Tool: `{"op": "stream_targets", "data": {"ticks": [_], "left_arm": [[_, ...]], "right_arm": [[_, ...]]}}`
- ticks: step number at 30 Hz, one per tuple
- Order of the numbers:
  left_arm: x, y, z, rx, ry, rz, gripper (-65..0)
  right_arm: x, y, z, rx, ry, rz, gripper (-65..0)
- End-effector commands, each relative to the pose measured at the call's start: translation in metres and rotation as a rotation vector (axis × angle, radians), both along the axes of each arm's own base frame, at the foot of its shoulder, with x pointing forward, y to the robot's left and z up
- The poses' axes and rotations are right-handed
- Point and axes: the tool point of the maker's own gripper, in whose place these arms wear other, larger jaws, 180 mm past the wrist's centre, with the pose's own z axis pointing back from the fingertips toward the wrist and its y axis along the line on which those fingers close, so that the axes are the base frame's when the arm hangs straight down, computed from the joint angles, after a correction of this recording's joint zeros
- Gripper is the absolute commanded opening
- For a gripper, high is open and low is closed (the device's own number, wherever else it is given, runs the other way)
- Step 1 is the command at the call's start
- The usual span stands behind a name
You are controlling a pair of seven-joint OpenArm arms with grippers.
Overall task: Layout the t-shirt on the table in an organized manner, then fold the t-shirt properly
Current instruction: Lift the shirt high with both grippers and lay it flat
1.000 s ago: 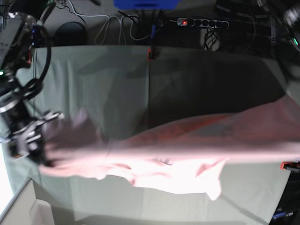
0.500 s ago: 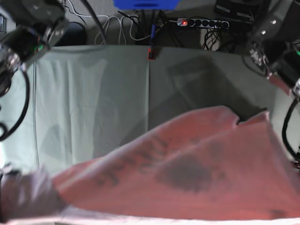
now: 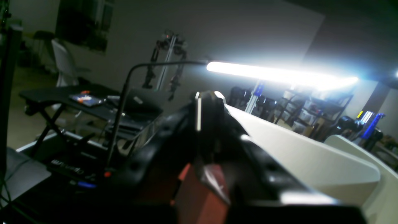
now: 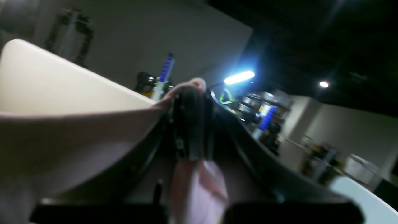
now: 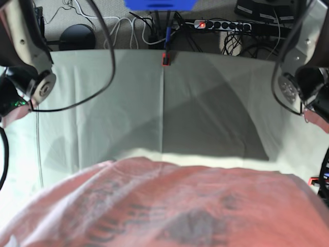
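The pale pink t-shirt (image 5: 169, 206) is lifted off the table (image 5: 103, 103) and billows close to the base camera, filling the bottom of that view, with dark lettering showing faintly through. My left gripper (image 3: 210, 95) is shut, and reddish-pink cloth (image 3: 202, 193) hangs from between its fingers. My right gripper (image 4: 192, 85) is shut too, with a pink fold (image 4: 196, 189) pinched in it and more shirt (image 4: 62, 140) stretched off to the left. Both wrist cameras look up into the room. In the base view the right arm (image 5: 25, 77) stands at the left and the left arm (image 5: 303, 77) at the right.
Creased grey-green cloth covers the table, with a red clamp (image 5: 165, 58) at its far edge. Behind it lie a power strip (image 5: 221, 24) and cables (image 5: 128, 31). A bright lamp bar (image 3: 279, 74) glares in the left wrist view.
The shirt has risen from hanging stretched low across the table toward the base camera. Both arms have lifted with it, and both grips have stayed shut.
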Motion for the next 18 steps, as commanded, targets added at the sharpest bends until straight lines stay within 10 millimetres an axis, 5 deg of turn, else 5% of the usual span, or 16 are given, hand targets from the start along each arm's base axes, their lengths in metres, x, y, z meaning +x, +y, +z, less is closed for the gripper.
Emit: {"op": "stream_targets", "data": {"ticks": [1, 8, 15, 18], "left_arm": [[-0.004, 0.003, 0.009, 0.01, -0.033, 0.012, -65.0], [0.022, 0.012, -0.063, -0.067, 0.125, 0.007, -65.0], [0.059, 0.032, -0.152, -0.188, 0.319, 0.013, -65.0], [0.076, 0.031, -0.183, -0.222, 0.386, 0.004, -65.0]], "right_arm": [[0.0, 0.008, 0.008, 0.004, -0.032, 0.03, -64.9], [0.038, 0.018, -0.063, 0.142, 0.156, 0.107, -64.8], [0.088, 0.005, -0.151, 0.291, 0.412, 0.139, -64.8], [0.11, -0.003, -0.168, 0.347, 0.475, 0.152, -64.8]]}}
